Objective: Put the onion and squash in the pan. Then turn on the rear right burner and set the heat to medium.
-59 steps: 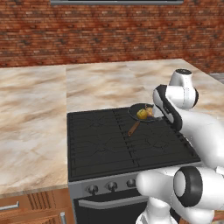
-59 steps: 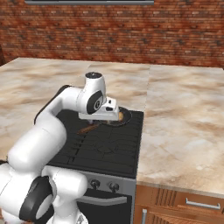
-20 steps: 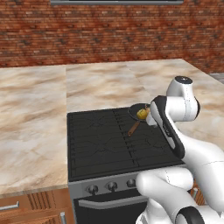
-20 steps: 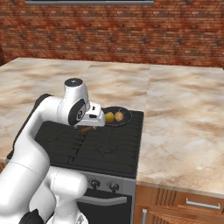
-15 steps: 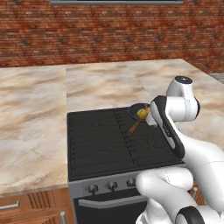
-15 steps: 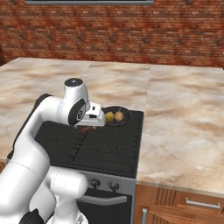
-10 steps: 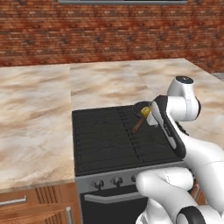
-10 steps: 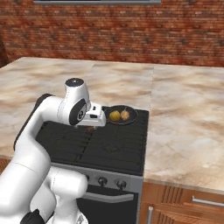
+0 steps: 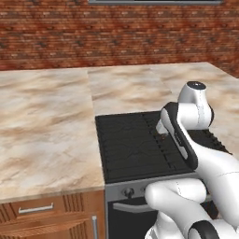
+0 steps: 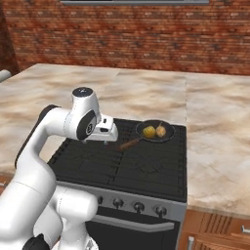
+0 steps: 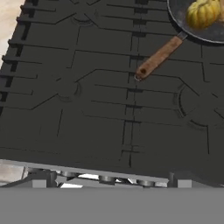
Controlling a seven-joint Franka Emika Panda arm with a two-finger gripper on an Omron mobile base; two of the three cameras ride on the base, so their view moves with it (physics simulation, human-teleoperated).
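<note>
The dark pan (image 10: pixel 167 133) sits on the rear right burner (image 10: pixel 172 142) of the black cooktop (image 10: pixel 127 166), its brown wooden handle (image 10: pixel 128 144) pointing toward my arm. Inside it lie the yellow squash (image 10: pixel 149 131) and, to its right, the tan onion (image 10: pixel 160 131). My gripper (image 10: pixel 105 141) hangs open over the cooktop's left half, left of the handle's end, holding nothing. In the hand view the squash (image 11: pixel 202 13) and the pan's rim (image 11: pixel 192 31) sit at the top right, with the handle (image 11: pixel 159 56) running down-left. In the left base view my arm hides the pan above the cooktop (image 9: pixel 135 144).
A row of stove knobs (image 10: pixel 136 205) lines the front panel below the cooktop. Marble counter (image 9: pixel 46 126) flanks the stove on both sides, with a brick wall (image 10: pixel 127 34) behind. Wooden drawers (image 9: pixel 37 208) sit under the counter.
The whole picture has slid to the right in both base views, so the base has moved left. The pan, squash and onion stay put and the gripper stays open.
</note>
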